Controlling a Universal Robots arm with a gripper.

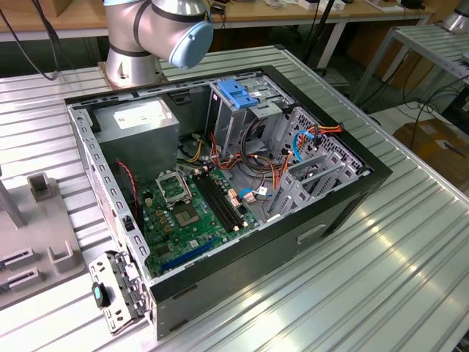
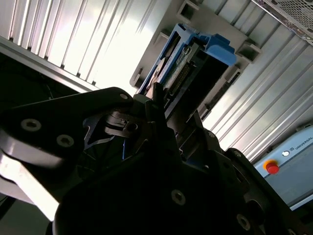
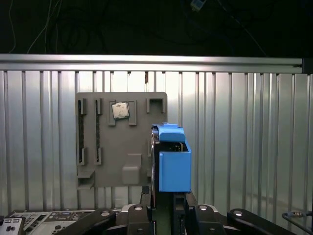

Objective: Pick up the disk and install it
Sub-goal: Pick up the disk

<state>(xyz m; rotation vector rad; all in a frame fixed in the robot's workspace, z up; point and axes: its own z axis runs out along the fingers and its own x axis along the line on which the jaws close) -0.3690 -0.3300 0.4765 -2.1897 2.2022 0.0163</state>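
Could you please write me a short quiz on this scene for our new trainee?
1. True or false: the gripper is shut on the disk.
2. What sits in the grey tray? A a processor chip; B a battery; C a screwdriver.
3. In the exterior view, what colour is the bracket atop the drive cage?
Key: 1 true; 2 A; 3 blue.
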